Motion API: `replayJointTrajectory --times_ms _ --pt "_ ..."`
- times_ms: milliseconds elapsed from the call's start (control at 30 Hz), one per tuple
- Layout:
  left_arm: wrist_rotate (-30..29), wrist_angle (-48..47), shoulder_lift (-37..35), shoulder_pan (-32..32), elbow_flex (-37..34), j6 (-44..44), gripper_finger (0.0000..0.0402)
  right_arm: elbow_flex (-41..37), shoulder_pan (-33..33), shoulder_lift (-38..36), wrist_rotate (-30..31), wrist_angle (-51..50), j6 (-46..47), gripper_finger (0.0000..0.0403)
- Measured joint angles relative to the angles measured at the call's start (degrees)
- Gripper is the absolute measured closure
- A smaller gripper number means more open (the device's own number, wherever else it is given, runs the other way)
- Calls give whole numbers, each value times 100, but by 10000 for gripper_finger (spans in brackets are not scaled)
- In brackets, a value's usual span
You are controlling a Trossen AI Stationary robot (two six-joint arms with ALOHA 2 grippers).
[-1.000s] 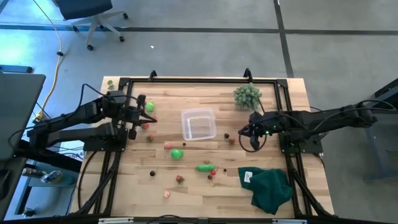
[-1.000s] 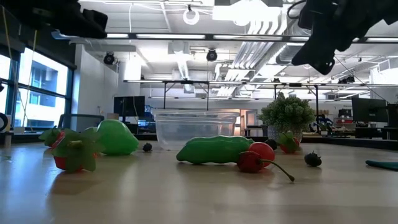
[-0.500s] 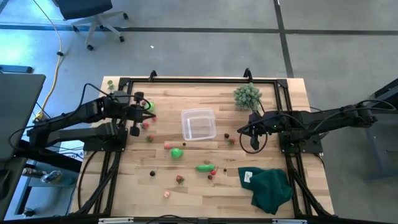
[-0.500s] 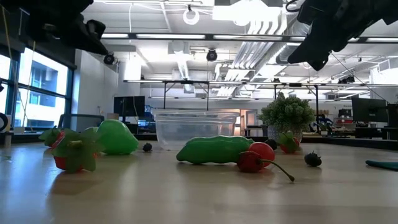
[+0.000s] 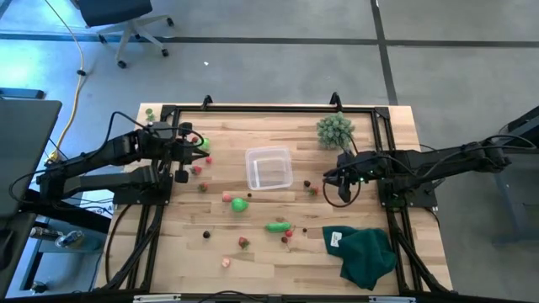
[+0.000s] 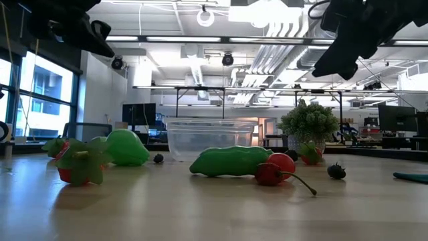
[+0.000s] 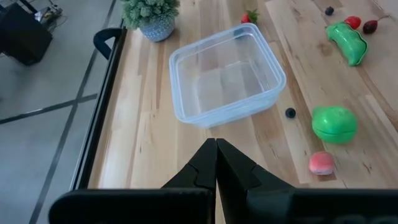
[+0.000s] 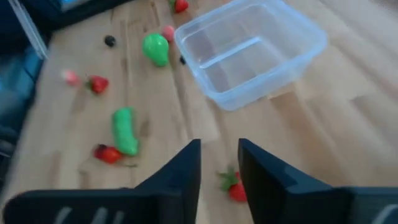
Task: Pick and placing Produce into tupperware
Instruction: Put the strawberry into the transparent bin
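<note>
Your tabletop (image 5: 370,122) carries the empty tupperware (image 5: 269,168) near its middle, between the two arms, with the Produce scattered mostly on the near side of it.

The right gripper (image 5: 338,182) hangs above the wood just to the right of the tupperware, its jaws a little apart with nothing between them. In the right wrist view a small red strawberry (image 8: 235,188) lies directly below and ahead of those jaws, on the tupperware side. That is the piece your next descent most likely turns on, though the picture is soft there. It is a stubby piece, so no long axis dictates your wrist angle. The green elongated piece (image 5: 278,225) lies farther off.

The left gripper (image 5: 187,151) waits left of the tupperware, jaws together and empty.
</note>
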Motion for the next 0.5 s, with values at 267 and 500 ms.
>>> replayJointTrajectory --times_ms 267,500 --pt "0 2 0 0 0 -4 401 0 214 2 89 11 1171 288" --pt "0 2 0 -1 0 -7 401 2 713 2 646 186 1236 288"
